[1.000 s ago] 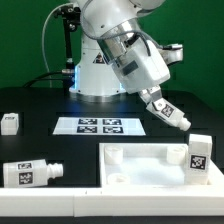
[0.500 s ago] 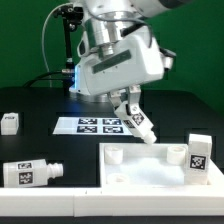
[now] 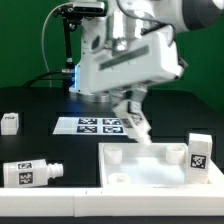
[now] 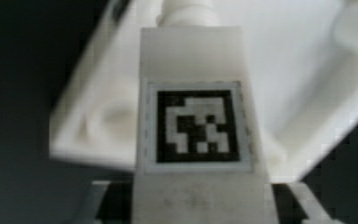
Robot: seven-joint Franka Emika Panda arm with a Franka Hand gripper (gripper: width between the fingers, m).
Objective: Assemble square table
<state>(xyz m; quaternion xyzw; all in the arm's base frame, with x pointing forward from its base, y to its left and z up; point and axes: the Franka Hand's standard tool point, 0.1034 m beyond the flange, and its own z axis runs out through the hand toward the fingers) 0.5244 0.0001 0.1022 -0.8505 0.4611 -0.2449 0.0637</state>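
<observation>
My gripper [image 3: 127, 104] is shut on a white peg leg [image 3: 136, 122] with a black-and-white tag. It holds the leg tilted just above the far rim of the white square tabletop [image 3: 150, 172]. In the wrist view the leg [image 4: 197, 110] fills the middle, its tag facing the camera, between my fingers [image 4: 108, 195], with the tabletop [image 4: 105, 110] blurred behind it. One leg [image 3: 200, 156] stands upright in the tabletop's corner at the exterior view's right. Another leg [image 3: 32, 172] lies on the table at the exterior view's left.
The marker board [image 3: 88, 125] lies flat behind the tabletop. A small white tagged part [image 3: 9, 122] sits at the exterior view's far left. A long white wall [image 3: 60, 208] runs along the front edge. The robot base [image 3: 95, 75] and a black stand [image 3: 65, 50] stand at the back.
The arm has swung from the exterior view's right toward the middle. The held leg moved from above the standing leg to over the tabletop's far rim.
</observation>
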